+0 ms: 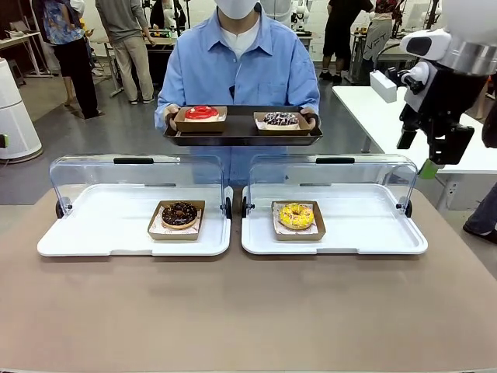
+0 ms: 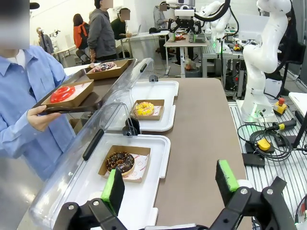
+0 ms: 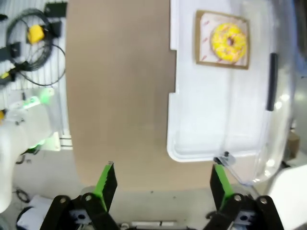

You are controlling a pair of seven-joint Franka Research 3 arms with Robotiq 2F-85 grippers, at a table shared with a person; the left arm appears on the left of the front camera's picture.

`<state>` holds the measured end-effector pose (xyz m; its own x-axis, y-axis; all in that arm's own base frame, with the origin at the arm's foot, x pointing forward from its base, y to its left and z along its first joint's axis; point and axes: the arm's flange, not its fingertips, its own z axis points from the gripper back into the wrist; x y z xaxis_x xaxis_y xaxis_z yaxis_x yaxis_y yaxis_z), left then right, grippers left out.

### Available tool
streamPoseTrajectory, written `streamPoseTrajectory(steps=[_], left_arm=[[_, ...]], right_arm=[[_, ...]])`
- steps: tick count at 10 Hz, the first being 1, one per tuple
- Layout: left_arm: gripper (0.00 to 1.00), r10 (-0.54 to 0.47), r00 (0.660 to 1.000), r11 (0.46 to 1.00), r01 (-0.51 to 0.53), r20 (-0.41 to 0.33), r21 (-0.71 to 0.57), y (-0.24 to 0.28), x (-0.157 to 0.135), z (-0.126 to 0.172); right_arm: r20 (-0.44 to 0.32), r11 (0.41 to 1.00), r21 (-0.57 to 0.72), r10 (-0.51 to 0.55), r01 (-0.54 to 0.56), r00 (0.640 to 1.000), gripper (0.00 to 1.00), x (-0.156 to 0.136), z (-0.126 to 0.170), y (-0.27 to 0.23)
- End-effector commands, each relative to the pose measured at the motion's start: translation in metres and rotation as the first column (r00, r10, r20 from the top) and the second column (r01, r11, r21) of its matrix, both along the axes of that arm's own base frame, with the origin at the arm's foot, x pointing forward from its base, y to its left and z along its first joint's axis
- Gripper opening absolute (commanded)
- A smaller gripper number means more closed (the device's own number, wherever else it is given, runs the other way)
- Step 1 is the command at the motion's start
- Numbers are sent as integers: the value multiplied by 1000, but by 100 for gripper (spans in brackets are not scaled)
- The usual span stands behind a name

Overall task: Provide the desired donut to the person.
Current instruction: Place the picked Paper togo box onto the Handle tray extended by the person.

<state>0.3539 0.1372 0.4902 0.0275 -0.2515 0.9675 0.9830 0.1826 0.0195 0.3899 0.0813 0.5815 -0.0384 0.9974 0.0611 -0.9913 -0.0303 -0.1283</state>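
Standing across the table, the person in a light-blue shirt [image 1: 233, 66] holds a black tray [image 1: 242, 137]; left gripper [image 2: 170, 184] and right gripper [image 3: 163, 184] hang spread wide, empty.

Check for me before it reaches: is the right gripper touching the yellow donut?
Apart. The right wrist view shows the right gripper open, far from the yellow donut.

This is a robotics lab — a big open room with a grey floor, white work tables [image 1: 388, 105] and other white robot arms [image 2: 261, 52] on stands. Cables [image 2: 268, 139] trail on the floor, and people [image 1: 128, 39] stand about at benches behind.
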Motion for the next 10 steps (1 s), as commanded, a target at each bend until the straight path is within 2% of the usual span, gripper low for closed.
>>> streamPoseTrajectory(steps=[1,10], left_arm=[[100,14,1000,1000,-14,6,0,0,0,0],[100,14,1000,1000,-14,6,0,0,0,0]], right_arm=[[-7,1000,-9,13,-13,1000,100,-4,6,6],[-7,1000,-9,13,-13,1000,100,-4,6,6]])
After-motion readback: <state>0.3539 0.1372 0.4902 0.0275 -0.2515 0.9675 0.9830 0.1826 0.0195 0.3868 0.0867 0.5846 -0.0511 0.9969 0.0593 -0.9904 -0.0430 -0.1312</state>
